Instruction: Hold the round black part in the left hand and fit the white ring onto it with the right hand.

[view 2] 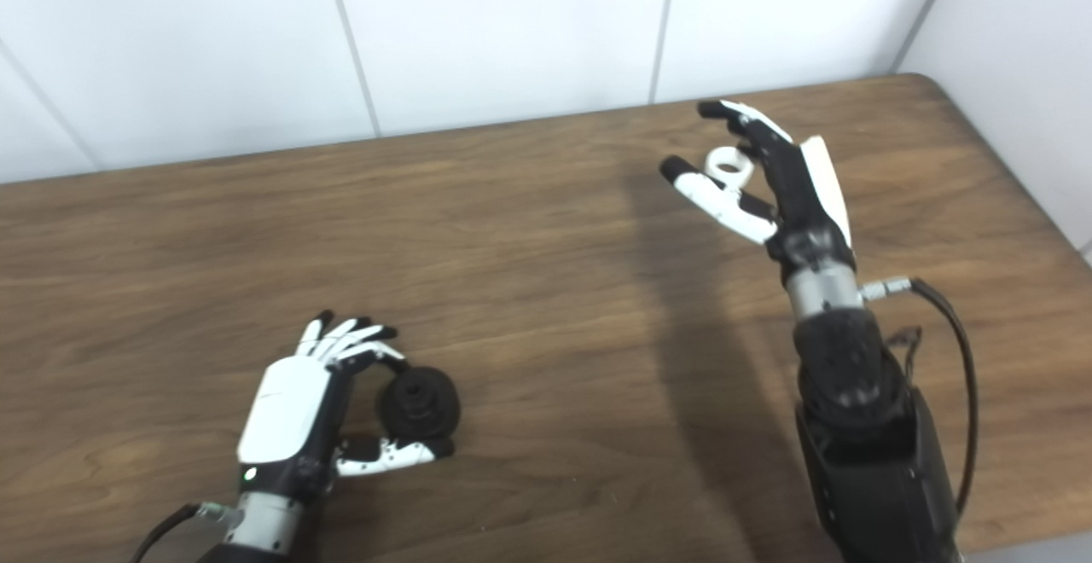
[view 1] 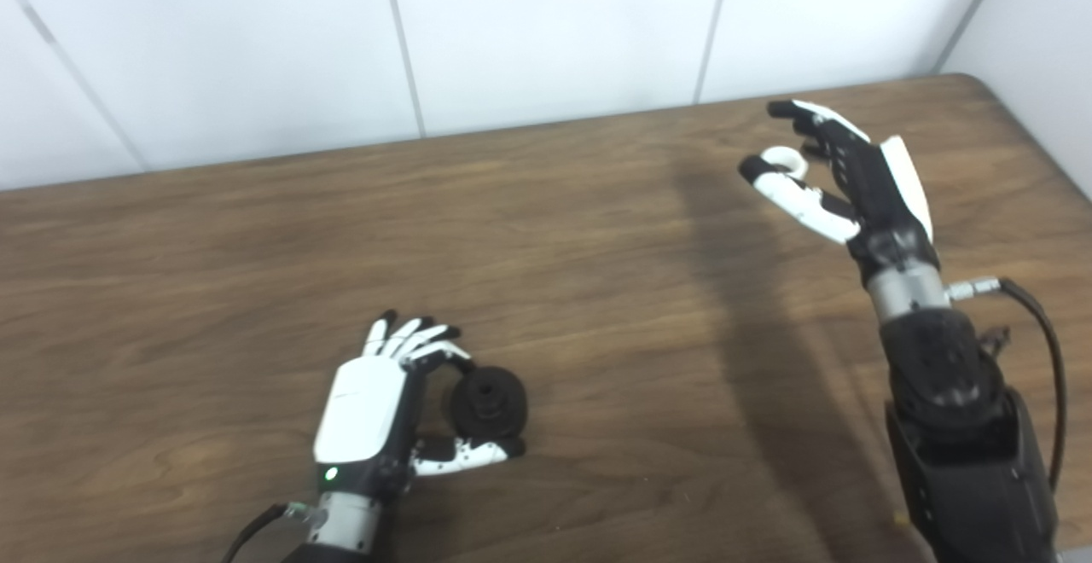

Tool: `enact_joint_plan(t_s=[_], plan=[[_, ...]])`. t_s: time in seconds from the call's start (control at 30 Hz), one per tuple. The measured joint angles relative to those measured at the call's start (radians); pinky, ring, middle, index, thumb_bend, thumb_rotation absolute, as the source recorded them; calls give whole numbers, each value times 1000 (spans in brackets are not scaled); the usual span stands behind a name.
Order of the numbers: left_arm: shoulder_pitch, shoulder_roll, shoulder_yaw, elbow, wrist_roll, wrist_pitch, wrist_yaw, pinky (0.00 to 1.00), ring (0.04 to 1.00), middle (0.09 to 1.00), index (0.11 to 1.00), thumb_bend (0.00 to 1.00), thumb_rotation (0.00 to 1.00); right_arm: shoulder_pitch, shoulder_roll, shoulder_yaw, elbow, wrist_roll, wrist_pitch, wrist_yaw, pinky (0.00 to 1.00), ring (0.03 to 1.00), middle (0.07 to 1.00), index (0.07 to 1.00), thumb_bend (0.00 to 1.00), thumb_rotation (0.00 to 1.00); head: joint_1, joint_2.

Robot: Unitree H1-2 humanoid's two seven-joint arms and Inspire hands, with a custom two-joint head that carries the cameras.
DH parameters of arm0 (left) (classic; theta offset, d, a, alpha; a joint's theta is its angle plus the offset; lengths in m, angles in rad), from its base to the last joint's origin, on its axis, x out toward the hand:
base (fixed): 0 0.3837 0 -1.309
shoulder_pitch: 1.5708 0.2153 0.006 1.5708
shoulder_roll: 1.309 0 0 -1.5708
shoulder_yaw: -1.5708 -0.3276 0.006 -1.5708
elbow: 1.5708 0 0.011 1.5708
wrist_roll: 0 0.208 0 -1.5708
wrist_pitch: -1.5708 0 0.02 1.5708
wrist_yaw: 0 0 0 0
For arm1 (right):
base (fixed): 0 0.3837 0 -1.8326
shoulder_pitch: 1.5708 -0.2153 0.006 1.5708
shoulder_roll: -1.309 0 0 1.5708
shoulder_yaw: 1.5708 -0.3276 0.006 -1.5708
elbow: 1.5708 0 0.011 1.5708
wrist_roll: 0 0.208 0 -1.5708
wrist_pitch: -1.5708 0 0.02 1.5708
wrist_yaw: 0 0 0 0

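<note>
The round black part is low over the near side of the wooden table, its hub facing up and to the right. My left hand is closed on it, with a finger curled over its top and the thumb under it. The white ring lies flat on the table at the far right. My right hand is open and raised over the ring, thumb on the near side and fingers stretched out beyond it, without touching it. In the left eye view the thumb hides part of the ring.
White wall panels stand along the table's far edge. The table's far right corner is rounded, and its right edge runs close to my right arm. A black cable loops off the right wrist.
</note>
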Motion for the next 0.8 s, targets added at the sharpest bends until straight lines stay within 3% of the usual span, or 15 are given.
enact_joint_plan(t_s=[0.33,0.8], plan=[[8,22,32,-10,-8,-17,-16,1000,877,789,487,521,52,-93,-101,35,104,-135,2,21,932,954,916,746,744,354,-108,-29],[17,41,56,-13,-28,-45,-25,1000,879,784,486,522,52,-224,-173,89,320,-235,5,70,937,983,941,764,795,317,-135,-41]])
